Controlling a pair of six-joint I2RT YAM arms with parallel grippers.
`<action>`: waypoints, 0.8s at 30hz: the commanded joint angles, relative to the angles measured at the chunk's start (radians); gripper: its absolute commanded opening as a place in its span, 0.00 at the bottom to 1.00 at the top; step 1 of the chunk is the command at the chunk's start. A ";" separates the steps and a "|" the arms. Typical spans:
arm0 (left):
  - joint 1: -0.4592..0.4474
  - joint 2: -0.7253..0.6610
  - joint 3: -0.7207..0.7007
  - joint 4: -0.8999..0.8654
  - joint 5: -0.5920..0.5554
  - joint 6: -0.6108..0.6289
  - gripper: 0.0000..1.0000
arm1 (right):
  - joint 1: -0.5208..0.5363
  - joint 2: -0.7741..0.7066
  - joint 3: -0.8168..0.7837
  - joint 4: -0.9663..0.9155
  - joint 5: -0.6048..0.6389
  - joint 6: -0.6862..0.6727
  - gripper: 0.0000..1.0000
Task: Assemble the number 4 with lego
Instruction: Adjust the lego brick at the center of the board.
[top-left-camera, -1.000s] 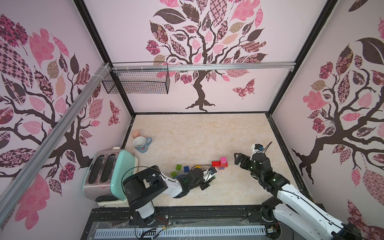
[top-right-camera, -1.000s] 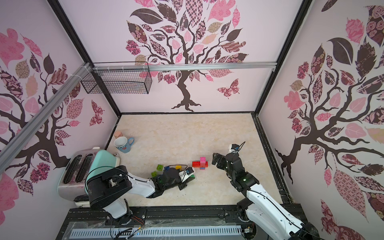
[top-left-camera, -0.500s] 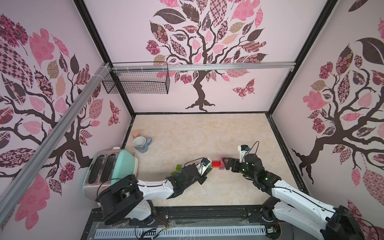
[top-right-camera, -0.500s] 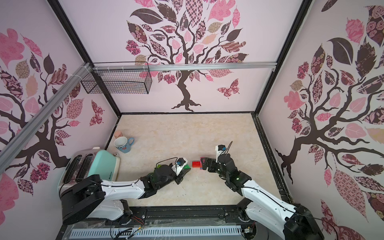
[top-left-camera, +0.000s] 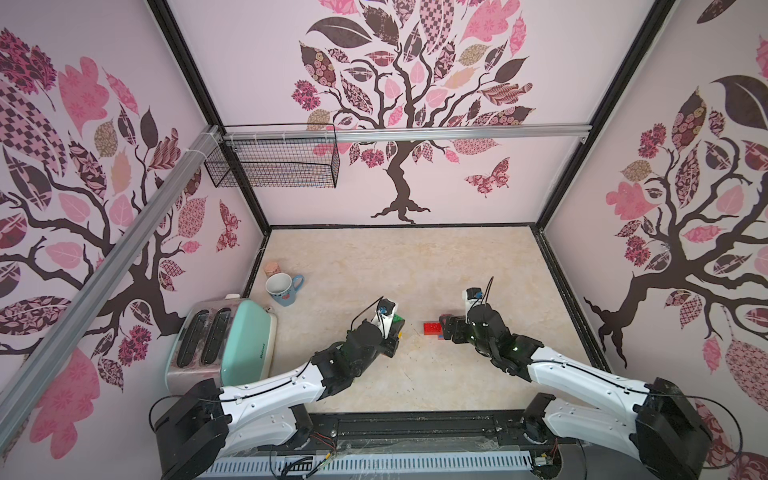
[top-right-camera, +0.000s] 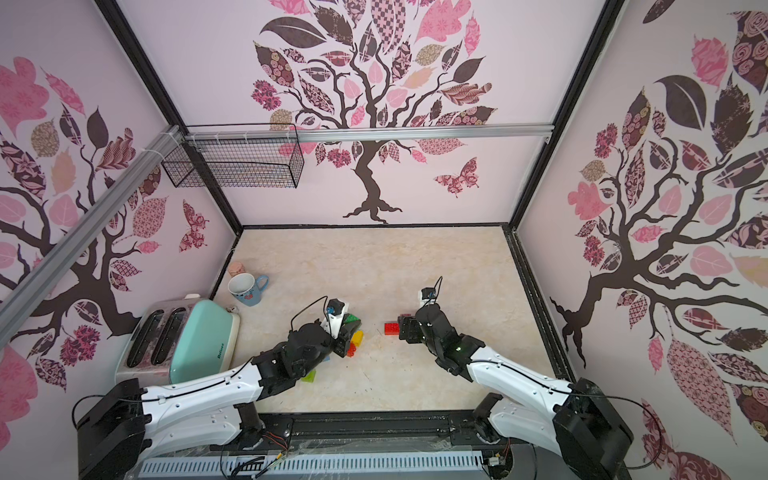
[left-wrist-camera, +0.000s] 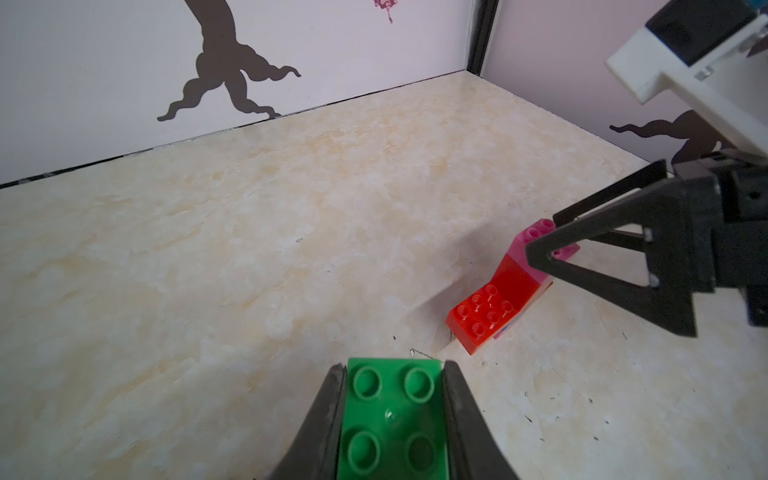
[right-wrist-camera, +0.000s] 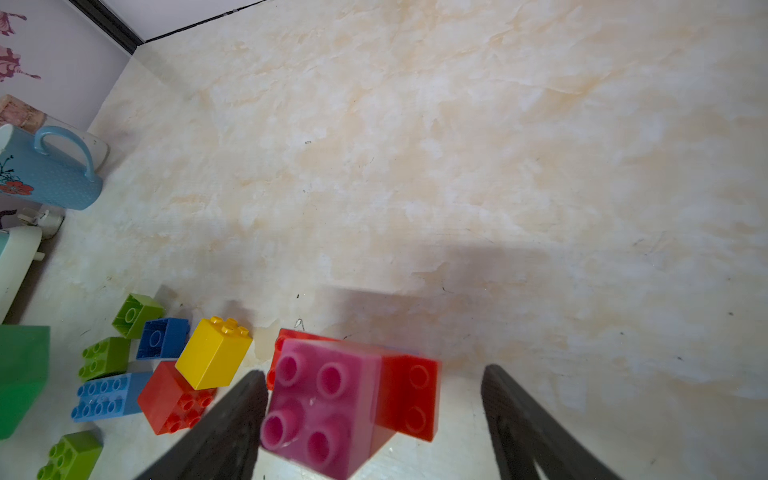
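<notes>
1. Left claw (left-wrist-camera: 395, 368) is reaching further inward than before, pinching a green brick (left-wrist-camera: 392, 419).
2. Right claw (right-wrist-camera: 374, 371) is standing spread around the pink brick (right-wrist-camera: 320, 399), which is joined to a red brick (right-wrist-camera: 411, 399).
3. Pink is sitting against one finger (right-wrist-camera: 232, 415); closing could be skewing it.

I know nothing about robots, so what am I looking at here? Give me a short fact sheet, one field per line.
Left hand: shut on a green brick
Right hand: open, fingers on either side of a pink brick
Partly built piece: the pink brick joined to a red brick
Loose pile: yellow brick, blue brick, lime brick and others
Also on the table: blue mug, mint toaster
</notes>
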 joint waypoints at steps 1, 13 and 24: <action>0.003 -0.001 0.073 -0.051 -0.038 -0.016 0.00 | 0.006 -0.001 0.035 -0.066 0.068 -0.063 0.82; 0.004 0.028 0.141 -0.117 -0.055 -0.061 0.00 | 0.010 0.034 0.039 -0.012 -0.083 -0.157 0.74; 0.005 0.084 0.193 -0.105 0.021 -0.075 0.00 | 0.039 0.107 0.051 0.038 -0.004 -0.301 0.39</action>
